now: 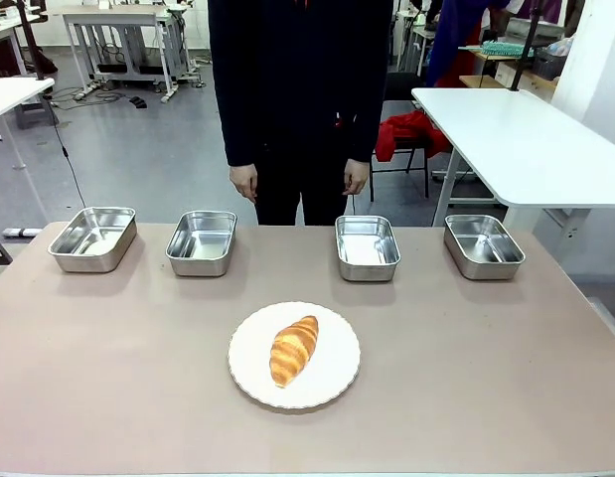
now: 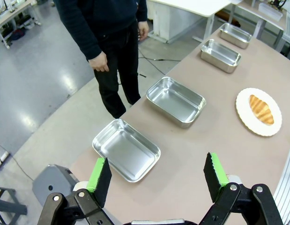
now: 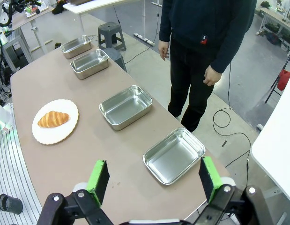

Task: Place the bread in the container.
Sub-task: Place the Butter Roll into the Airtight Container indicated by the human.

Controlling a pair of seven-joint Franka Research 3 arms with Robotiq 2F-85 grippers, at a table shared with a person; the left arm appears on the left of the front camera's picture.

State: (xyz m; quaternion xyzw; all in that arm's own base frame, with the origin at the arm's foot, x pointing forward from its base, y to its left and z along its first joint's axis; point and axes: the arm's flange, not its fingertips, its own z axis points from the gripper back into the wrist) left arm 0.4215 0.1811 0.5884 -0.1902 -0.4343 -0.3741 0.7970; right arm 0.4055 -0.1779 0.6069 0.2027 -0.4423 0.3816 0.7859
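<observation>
Bread (image 1: 294, 350) on white plate (image 1: 332, 380); left end effector (image 2: 156, 161) and right end effector (image 3: 153, 163) both wide open and empty.

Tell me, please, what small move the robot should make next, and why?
Probably bring the open left end effector down toward the bread: it lies untouched on the plate, the pans stand empty, and nothing is held yet.
</observation>
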